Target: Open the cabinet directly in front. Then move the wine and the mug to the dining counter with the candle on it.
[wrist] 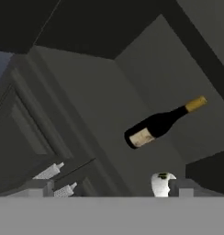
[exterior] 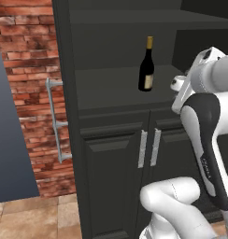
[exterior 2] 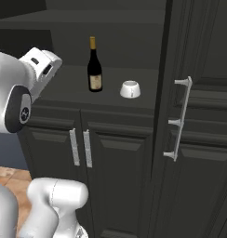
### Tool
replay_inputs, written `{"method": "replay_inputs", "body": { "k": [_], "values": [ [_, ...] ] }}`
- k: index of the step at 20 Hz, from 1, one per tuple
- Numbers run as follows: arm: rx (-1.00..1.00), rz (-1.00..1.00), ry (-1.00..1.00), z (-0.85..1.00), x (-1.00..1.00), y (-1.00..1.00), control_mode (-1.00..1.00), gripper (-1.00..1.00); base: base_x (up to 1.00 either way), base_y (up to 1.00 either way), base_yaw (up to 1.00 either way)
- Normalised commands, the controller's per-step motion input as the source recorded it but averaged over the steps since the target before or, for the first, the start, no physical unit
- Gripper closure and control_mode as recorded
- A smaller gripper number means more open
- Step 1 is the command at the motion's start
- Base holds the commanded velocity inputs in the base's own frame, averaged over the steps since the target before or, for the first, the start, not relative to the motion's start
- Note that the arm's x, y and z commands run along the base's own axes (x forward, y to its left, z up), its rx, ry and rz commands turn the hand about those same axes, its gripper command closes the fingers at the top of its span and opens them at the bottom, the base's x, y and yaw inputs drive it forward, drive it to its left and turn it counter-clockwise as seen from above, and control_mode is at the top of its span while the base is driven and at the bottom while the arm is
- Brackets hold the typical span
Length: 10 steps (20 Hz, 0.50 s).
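**Wine and mug on the open shelf**

From the left base view we see the cabinet (exterior: 111, 154) open, the wine (exterior: 146, 65) upright on its shelf, brick wall (exterior: 27, 70) beside it, our arm hiding part of the mug (exterior: 177, 83).

From the right base view, the mug (exterior 2: 130, 89) sits just right of the wine (exterior 2: 94, 67), the swung door (exterior 2: 199, 116) alongside.

Hand view: our gripper (wrist: 111, 189) has its fingers spread wide, holding nothing.

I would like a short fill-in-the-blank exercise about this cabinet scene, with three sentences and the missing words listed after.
1. The upper doors of the cabinet are ____, so the shelf inside can be seen.
2. On the shelf, the wine bottle stands upright next to a white ____.
3. The cap on the bottle's neck is ____ in colour.

Missing words: open; mug; gold
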Motion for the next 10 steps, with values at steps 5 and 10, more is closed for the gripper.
{"method": "replay_inputs", "body": {
  "k": [5, 10],
  "values": [
    [0.55, -0.17, 0.01, -0.01, -0.01, -0.38, -1.0, -1.0, 0.0, 0.0, 0.0],
    [0.49, -0.11, -0.14, -0.15, 0.0, -0.07, -1.0, -1.0, 0.0, 0.0, 0.0]
  ]
}}
